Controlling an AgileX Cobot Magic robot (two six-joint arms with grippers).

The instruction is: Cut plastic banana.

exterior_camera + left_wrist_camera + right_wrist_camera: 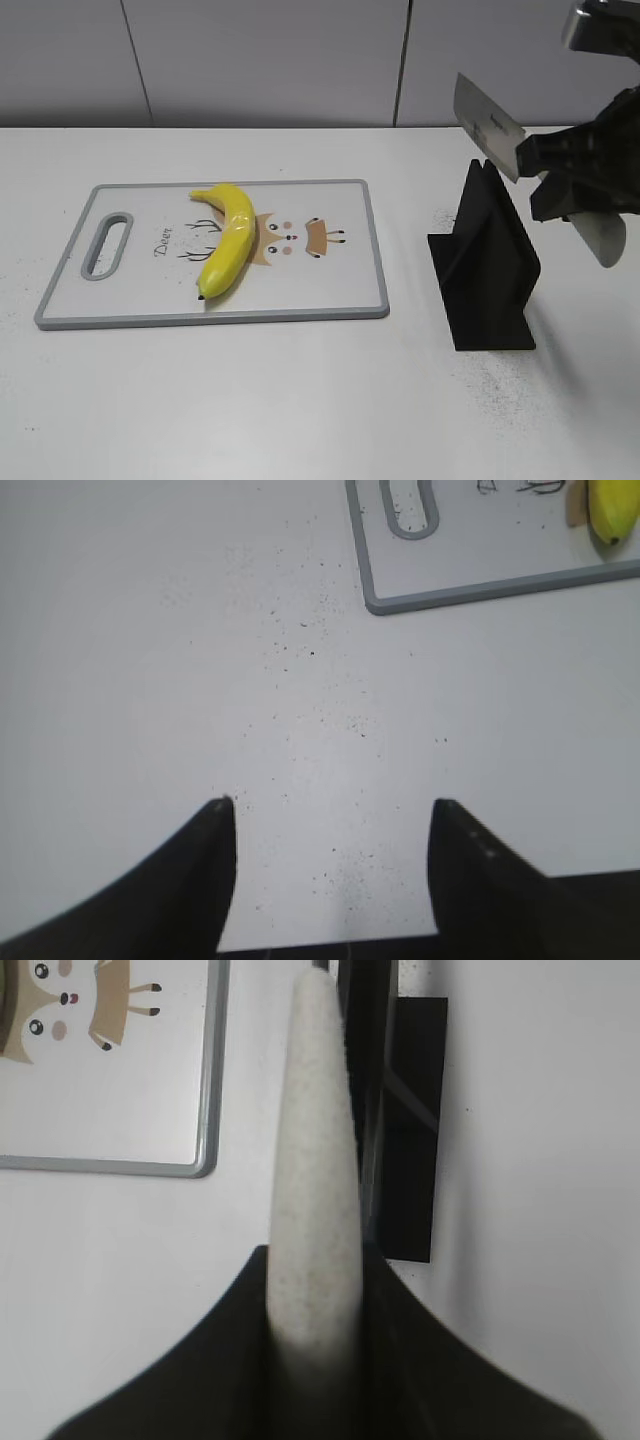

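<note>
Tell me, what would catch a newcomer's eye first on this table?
Probably the plastic banana, bright yellow, lying on the cutting board with its cartoon deer at the left of the white table. Next, at the right, the right gripper holds a knife by its pale handle, blade raised above a black stand. The left gripper hangs open over bare table, near the board's corner.
</note>
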